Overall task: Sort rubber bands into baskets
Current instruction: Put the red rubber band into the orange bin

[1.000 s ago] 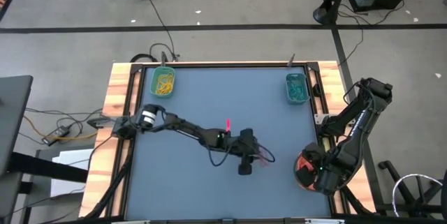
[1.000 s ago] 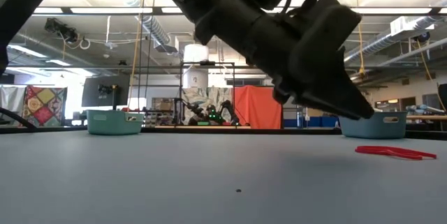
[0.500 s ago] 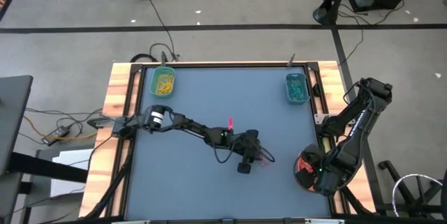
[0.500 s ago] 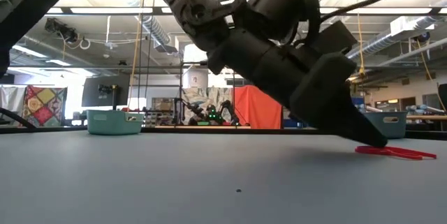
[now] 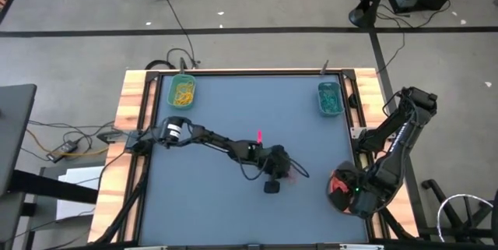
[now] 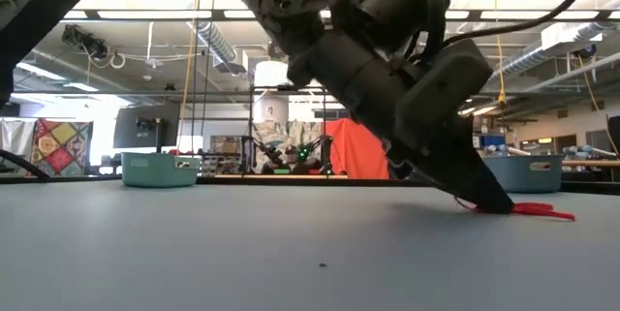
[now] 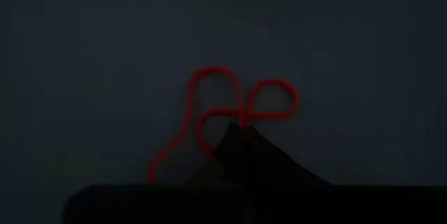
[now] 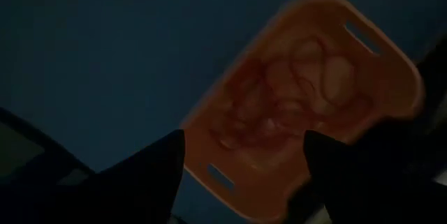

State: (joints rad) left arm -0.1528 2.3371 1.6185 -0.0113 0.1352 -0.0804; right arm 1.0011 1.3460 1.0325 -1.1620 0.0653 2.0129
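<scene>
Grey-blue worktop (image 5: 202, 203) edged with pale wooden rails, seen from above with both dark arms on it. Left arm reaching from the left rail across the middle, bent down so that the left gripper (image 6: 496, 204) meets the surface right of centre. Right arm folded at the right edge, right gripper (image 8: 241, 172) hanging over the orange-red basket (image 8: 363, 105) at the near right corner, fingers (image 8: 150, 172) spread wide with nothing between them.

3 baskets: green basket (image 5: 182, 93) at the far left corner with yellow-orange bands inside, teal basket (image 5: 330, 98) at the far right corner with blue-teal bands, orange-red one holding a tangle of red bands.

Left fingers (image 7: 241, 151) pressed together to a single tip, pinched on a red rubber band (image 7: 230, 105) lying flat on the worktop, its loops curling out past the tip. Same band visible in the low view as a thin red line at the fingertip, touching the surface. Small pink-red mark on the left arm just beyond the elbow, too small to identify.
</scene>
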